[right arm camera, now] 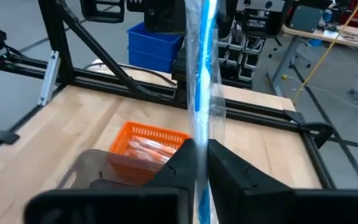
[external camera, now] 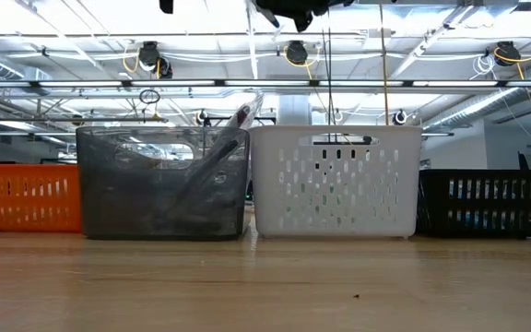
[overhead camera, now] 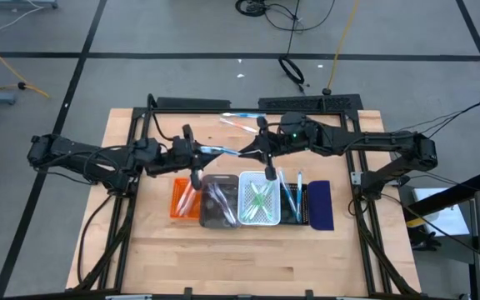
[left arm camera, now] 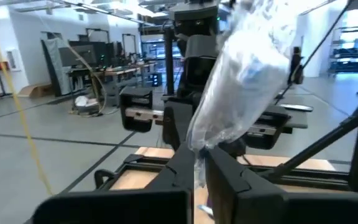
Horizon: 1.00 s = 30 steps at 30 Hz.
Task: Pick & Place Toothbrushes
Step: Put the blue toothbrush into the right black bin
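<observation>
A blue toothbrush in a clear wrapper [overhead camera: 223,152] hangs in the air between my two grippers, above the table's middle. My left gripper [overhead camera: 200,152] is shut on one end and my right gripper [overhead camera: 252,152] on the other. Below, toward the near edge, stands a row of trays: orange [overhead camera: 180,198], grey [overhead camera: 217,202], white [overhead camera: 259,200], black [overhead camera: 294,200] and navy [overhead camera: 321,205]. Pink toothbrushes lie in the orange tray, green ones in the white tray and blue ones in the black tray. A few loose toothbrushes [overhead camera: 240,122] lie near the far edge. My left gripper [left arm camera: 199,168] pinches the wrapper's end [left arm camera: 199,146] between its two fingers. The wrapped toothbrush is lifted clear and reaches away from the fingers toward the right arm. My right gripper [right arm camera: 201,163] pinches the wrapped blue toothbrush [right arm camera: 199,124] between its two fingers, near one end. The toothbrush runs on along the fingers' line toward the left gripper, clear of the table.
In the low view the orange [external camera: 26,195], grey [external camera: 162,182], white [external camera: 335,180] and black [external camera: 491,201] trays stand side by side. A dark frame [overhead camera: 307,102] borders the table's far edge. Bare wood lies near the front edge [overhead camera: 240,258].
</observation>
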{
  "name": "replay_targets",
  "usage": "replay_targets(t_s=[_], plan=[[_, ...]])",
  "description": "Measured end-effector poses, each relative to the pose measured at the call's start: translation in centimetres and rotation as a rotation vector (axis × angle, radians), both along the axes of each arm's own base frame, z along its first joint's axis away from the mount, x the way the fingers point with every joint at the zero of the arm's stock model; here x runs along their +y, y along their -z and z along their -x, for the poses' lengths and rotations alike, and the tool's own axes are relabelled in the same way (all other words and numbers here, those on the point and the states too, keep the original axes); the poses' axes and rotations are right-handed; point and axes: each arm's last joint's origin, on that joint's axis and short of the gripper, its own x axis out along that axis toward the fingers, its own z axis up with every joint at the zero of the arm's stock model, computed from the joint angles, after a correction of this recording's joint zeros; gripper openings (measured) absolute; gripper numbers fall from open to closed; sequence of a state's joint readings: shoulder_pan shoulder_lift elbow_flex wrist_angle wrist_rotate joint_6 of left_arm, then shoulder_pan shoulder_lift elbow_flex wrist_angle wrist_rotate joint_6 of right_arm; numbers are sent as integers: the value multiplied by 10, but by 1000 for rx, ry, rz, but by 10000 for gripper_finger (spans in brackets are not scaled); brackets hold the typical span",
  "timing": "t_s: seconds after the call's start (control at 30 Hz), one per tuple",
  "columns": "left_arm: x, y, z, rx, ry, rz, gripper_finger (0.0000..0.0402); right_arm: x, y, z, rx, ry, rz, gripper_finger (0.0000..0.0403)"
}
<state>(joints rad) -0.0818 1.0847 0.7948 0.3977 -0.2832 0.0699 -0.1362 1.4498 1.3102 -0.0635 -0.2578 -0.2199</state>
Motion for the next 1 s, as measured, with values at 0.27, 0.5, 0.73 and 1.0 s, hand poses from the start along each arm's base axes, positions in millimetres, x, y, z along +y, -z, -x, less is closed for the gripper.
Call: replay_targets(t_s=[0.27, 0.5, 0.73, 1.0], plan=[[-1, 2, 0, 18, 8, 25, 0, 1, 3, 1, 42, 0, -27, 92], [-4, 8, 0, 71, -14, 32, 0, 1, 4, 1, 53, -2, -32, 109], [-4, 14, 0, 132, -14, 70, 0, 1, 8, 4, 105, 0, -39, 105], [-4, 24, -5, 187, -19, 114, 0, 14, 7, 7, 126, -38, -40, 107]])
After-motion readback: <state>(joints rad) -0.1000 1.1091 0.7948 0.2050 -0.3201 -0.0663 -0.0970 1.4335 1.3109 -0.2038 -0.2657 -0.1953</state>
